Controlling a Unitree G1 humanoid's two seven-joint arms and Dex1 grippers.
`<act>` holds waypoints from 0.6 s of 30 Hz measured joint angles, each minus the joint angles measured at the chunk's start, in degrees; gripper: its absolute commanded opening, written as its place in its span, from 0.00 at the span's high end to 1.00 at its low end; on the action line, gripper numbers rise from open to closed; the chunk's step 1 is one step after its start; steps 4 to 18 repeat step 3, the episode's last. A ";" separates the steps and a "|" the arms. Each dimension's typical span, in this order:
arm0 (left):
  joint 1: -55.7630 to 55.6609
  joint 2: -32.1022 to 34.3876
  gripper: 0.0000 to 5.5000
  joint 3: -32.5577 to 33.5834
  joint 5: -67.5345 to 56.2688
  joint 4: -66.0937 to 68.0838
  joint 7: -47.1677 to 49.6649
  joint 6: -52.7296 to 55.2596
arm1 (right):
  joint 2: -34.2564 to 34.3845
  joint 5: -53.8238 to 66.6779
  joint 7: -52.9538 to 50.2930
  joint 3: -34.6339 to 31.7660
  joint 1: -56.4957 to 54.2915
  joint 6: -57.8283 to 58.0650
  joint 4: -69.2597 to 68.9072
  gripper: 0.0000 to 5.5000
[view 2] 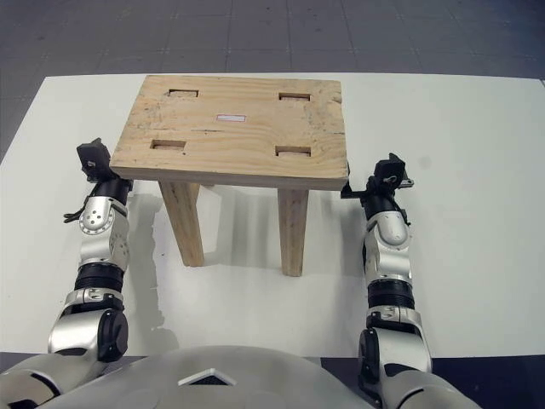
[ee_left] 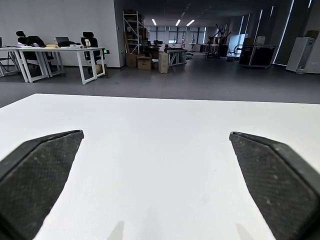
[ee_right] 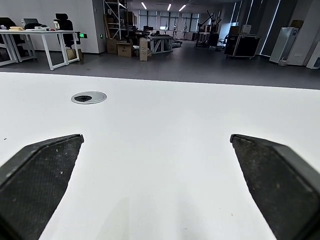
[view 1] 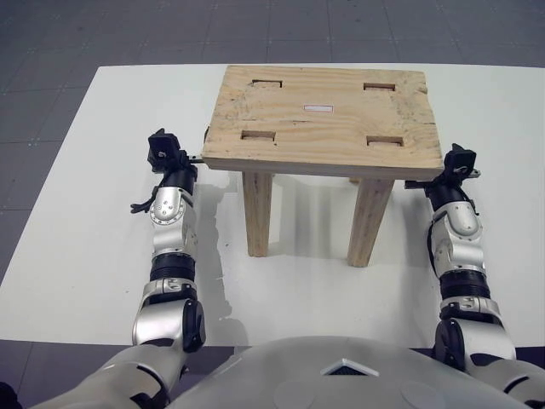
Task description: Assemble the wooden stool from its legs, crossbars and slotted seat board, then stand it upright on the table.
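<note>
The wooden stool stands upright in the middle of the white table point(view 1: 77, 221). Its slotted seat board point(view 1: 319, 119) is on top, with four tenon slots showing. Two front legs point(view 1: 257, 213) point(view 1: 370, 220) rest on the table; the rear legs are mostly hidden under the seat. My left gripper point(view 1: 170, 156) sits low beside the seat's left edge. My right gripper point(view 1: 451, 170) sits beside the seat's right front corner. In the wrist views both grippers point(ee_left: 157, 185) point(ee_right: 157, 185) are open, their dark fingers point(ee_left: 35, 180) point(ee_right: 35, 185) spread wide over bare table with nothing between them.
A round metal grommet point(ee_right: 88, 97) is set into the tabletop beyond my right gripper. The table's far edge drops to a grey tiled floor point(view 1: 128, 34). White tabletop stretches to either side of the stool and in front of it.
</note>
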 measured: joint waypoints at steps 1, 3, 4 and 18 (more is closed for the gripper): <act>-0.14 0.00 0.00 -0.01 0.08 0.53 0.09 -0.53 | 0.00 -0.24 -0.02 0.00 -0.18 -0.42 0.27 0.00; -0.28 0.00 0.00 -0.03 0.15 1.12 0.09 -1.19 | 0.00 -0.37 -0.06 0.00 -0.25 -0.82 0.43 0.00; -0.28 0.00 0.00 -0.03 0.15 1.12 0.09 -1.19 | 0.00 -0.37 -0.06 0.00 -0.25 -0.82 0.43 0.00; -0.28 0.00 0.00 -0.03 0.15 1.12 0.09 -1.19 | 0.00 -0.37 -0.06 0.00 -0.25 -0.82 0.43 0.00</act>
